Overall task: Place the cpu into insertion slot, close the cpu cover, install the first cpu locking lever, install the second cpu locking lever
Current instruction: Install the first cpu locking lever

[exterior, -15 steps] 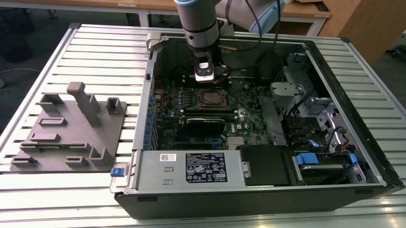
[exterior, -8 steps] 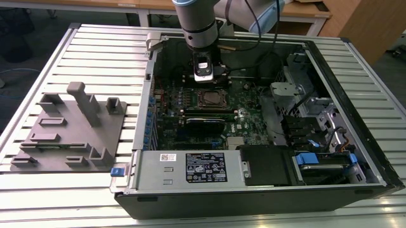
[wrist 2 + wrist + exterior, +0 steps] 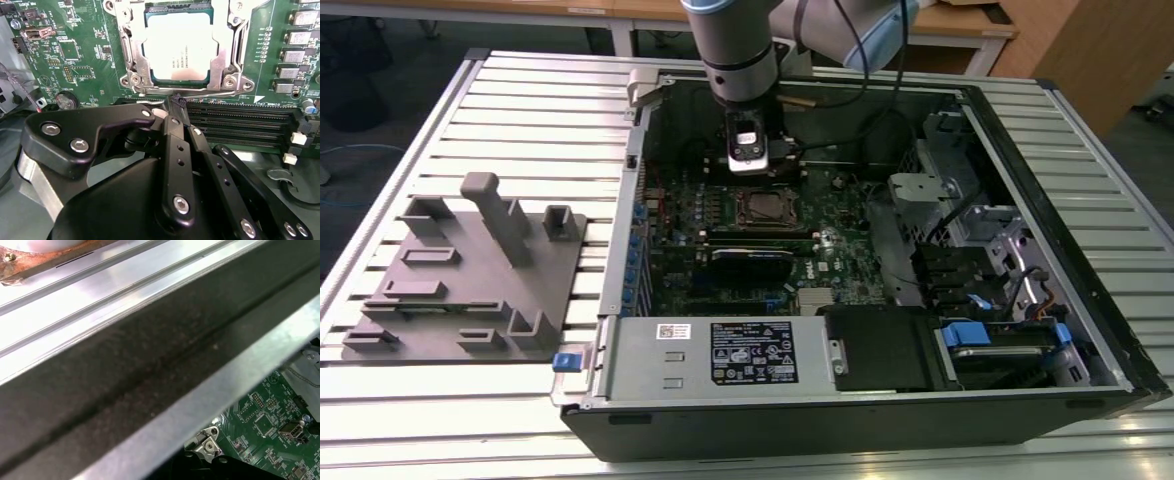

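Nearest my second wrist camera is the black gripper (image 3: 176, 102), its linkage arms and silver screws taking up the lower part of the picture. I read the fingers as pressed together, tips meeting on a thin silver wire lever (image 3: 200, 93) that runs along the near edge of the socket; whether they truly pinch it or only touch it, I cannot tell.

The cpu (image 3: 180, 47) sits flat in the insertion slot (image 3: 150, 80), its pale metal top facing up with faint print on it. The cpu cover (image 3: 140, 57) lies closed over it, the silver frame bordering the chip on all visible sides, and the chip shows through the window. Round screw posts stand at the frame's corners.

Just beside the socket, between it and the gripper, run long black card slots (image 3: 240, 125) with white latches at one end. All of this sits on the green circuit board (image 3: 85, 50).

In the exterior view, the arm (image 3: 734, 50) comes down into the open computer case (image 3: 854, 420), with the gripper (image 3: 754, 165) at the socket's far edge. The socket (image 3: 763, 208) is in the middle of the board. The case lies on a slatted metal table (image 3: 480, 90); a grey fixture block (image 3: 467, 270) rests at the exterior view's left, apart from the case.
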Available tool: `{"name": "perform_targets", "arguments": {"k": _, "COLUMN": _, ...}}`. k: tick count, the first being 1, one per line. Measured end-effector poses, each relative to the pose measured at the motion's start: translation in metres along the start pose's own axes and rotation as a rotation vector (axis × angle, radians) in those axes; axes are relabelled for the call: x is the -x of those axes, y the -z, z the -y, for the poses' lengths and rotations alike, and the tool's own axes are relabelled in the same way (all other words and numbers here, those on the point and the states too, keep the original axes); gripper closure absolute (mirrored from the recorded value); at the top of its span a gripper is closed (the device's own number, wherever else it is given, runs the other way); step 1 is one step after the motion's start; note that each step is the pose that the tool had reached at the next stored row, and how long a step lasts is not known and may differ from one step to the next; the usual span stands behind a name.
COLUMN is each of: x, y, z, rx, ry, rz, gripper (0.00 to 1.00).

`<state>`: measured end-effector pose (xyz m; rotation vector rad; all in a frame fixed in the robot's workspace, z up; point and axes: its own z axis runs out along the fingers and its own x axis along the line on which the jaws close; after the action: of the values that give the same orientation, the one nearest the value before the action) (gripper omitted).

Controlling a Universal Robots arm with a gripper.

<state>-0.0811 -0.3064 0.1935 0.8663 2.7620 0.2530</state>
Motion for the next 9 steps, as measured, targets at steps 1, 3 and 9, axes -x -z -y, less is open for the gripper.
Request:
{"name": "perform_targets", "arguments": {"k": 1, "x": -0.0001, "y": -0.0003, "z": 0.0001, "rx": 0.0003, "ry": 0.0, "rz": 0.0004, "gripper": 0.9}}
{"name": "perform_targets", "arguments": {"k": 3, "x": -0.0001, "y": -0.0006, "z": 0.0001, "rx": -0.0004, "ry": 0.0, "rz": 0.0011, "gripper": 0.9}}
{"name": "perform_targets", "arguments": {"k": 9, "x": -0.0001, "y": -0.0008, "z": 0.0001, "rx": -0.0069, "ry": 0.003, "rz": 0.0057, "gripper": 0.9}}
